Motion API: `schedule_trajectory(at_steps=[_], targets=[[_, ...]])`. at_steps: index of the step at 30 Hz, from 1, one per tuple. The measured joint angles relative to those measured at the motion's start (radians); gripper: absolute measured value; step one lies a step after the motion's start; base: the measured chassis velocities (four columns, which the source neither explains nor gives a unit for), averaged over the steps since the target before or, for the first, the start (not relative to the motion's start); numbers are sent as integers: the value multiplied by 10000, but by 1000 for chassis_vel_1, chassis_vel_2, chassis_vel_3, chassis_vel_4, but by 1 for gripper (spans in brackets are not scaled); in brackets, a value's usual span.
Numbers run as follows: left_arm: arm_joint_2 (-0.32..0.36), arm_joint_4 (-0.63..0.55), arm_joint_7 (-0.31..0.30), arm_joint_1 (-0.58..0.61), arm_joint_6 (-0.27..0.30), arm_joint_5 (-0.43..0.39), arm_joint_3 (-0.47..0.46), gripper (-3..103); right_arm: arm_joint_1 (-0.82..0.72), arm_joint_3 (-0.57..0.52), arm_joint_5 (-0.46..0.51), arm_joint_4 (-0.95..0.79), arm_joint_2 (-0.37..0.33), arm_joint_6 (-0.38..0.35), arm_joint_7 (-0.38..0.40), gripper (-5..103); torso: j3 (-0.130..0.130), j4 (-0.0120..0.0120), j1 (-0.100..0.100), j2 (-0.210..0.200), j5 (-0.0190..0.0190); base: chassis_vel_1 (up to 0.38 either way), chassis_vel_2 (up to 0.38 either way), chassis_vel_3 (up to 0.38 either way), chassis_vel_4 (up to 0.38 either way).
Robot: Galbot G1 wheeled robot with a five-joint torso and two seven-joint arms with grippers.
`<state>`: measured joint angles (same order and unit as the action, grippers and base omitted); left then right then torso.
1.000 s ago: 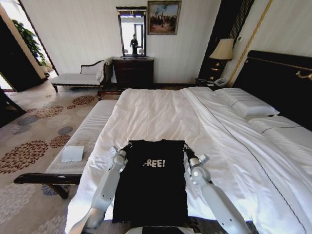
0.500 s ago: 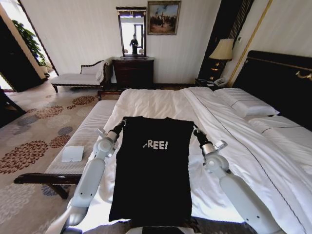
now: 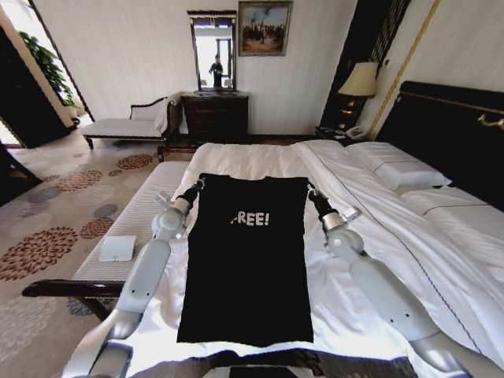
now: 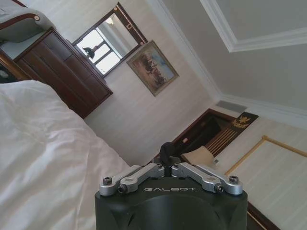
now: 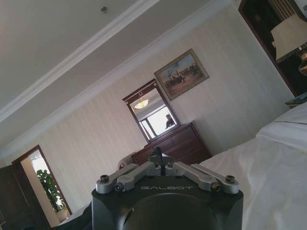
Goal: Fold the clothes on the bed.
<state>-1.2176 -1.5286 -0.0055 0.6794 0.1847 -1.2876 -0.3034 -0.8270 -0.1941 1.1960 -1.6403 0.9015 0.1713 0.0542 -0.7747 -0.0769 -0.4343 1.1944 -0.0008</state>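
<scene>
From the head camera we see the T-shirt (image 3: 248, 260) held up by its shoulders above the bed (image 3: 260, 161), hem at the near edge. The left tool (image 3: 198, 183) and right tool (image 3: 310, 190) each pinch a shoulder corner, apparently closed on cloth. We judge this the lifting step; next comes folding it. In both wrist views, each tool's fingers meet.

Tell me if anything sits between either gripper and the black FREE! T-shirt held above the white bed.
Nothing visible does. The left gripper and right gripper sit right at the far corners of the black soft-fabric T-shirt, which hangs from them above the white duvet of the large bed, with no other item on or beside it.
</scene>
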Motion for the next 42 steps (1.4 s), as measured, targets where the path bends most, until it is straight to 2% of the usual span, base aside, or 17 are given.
schedule_trajectory(at_steps=[7,9,13,14,21,24,25,28,35,38,39,42], targets=[[399,-756,332,1393,2,-199,-472,1,-1014,-357,-96,-585,-120,70,137,0,4,-1,5,2,0,0,0,0,0],[654,-1138,334,2204,84,-227,-747,1,-1595,-539,-183,-918,-211,-38,464,0,3,7,4,2,-1,0,0,0,0],[967,-2146,157,3645,305,-313,-1266,1,-3063,-1062,-450,-1743,-430,-412,1027,0,3,0,5,2,0,0,0,0,0],[967,-2146,157,3645,305,-313,-1266,1,-3063,-1062,-450,-1743,-430,-412,1027,0,3,0,5,2,0,0,0,0,0],[970,-3894,-355,5745,674,-63,-1920,1,-5455,-1621,-968,-3105,-499,-526,1625,0,5,0,6,3,0,0,0,0,0],[823,-4347,-707,6965,1054,799,-2184,1,-6483,-1753,-1480,-3760,-365,-656,2038,0,5,0,6,4,-1,0,0,0,0],[823,-4347,-707,6965,1054,799,-2184,1,-6483,-1753,-1480,-3760,-365,-656,2038,0,5,0,6,4,-1,0,0,0,0],[783,-4794,-950,8066,1619,1569,-2575,1,-7464,-1796,-1737,-4233,-217,-879,2485,0,4,2,7,3,-1,0,0,0,0],[687,-5587,-1255,9191,2415,1753,-3267,1,-8622,-1804,-2144,-4594,20,-1164,3000,0,4,0,7,4,0,0,0,0,0],[579,-5971,-1701,9798,3243,1810,-3646,1,-9280,-1669,-2559,-4642,263,-1217,3265,0,3,1,4,4,0,0,0,0,0],[579,-5971,-1701,9798,3243,1810,-3646,1,-9280,-1669,-2559,-4642,263,-1217,3265,0,3,1,4,4,0,0,0,0,0],[480,-6070,-1978,10150,3745,1903,-3784,1,-9643,-1588,-2816,-4636,426,-1226,3340,0,3,1,3,3,0,0,0,0,0]])
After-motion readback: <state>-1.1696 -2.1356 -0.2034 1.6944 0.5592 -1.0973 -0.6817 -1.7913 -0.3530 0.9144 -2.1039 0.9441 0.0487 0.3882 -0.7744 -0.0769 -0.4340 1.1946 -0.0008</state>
